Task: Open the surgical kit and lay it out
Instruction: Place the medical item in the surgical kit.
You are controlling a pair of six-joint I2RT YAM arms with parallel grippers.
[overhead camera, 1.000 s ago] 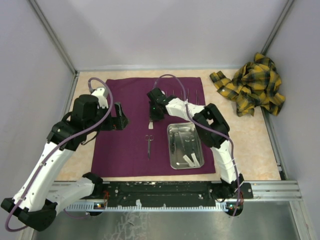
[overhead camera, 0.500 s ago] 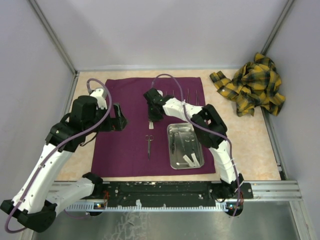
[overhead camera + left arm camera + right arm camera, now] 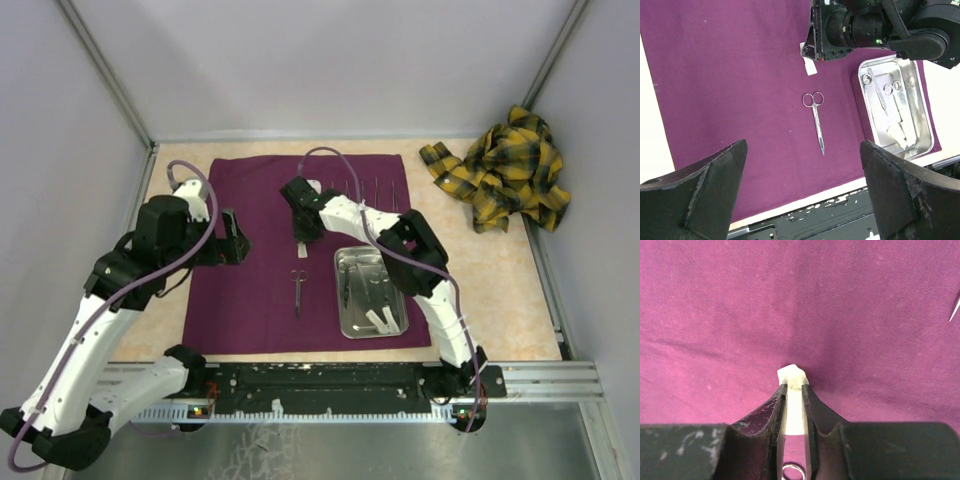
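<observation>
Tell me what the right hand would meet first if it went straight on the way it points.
The small white piece between its fingers, then the purple cloth right beneath it. The right hand points down at the cloth, apparently very close; I cannot tell whether the piece already touches it.

This is a robotics lab test cell. Plain pale grey panel walls [image 3: 330,60], held in slim aluminium corner posts [image 3: 105,72], box in a small beige tabletop [image 3: 490,290] at 9, 12 and 3 o'clock. A silver metal mounting rail [image 3: 545,380] runs along the 6 o'clock edge. Bolted to it are a white-and-black jointed left robot arm [image 3: 80,350] and its matching right robot arm [image 3: 450,325], reaching over staged props: a flat dark purple cloth wrap [image 3: 250,290] at centre and a crumpled yellow-and-black plaid cloth [image 3: 505,170] at 2 o'clock.
</observation>
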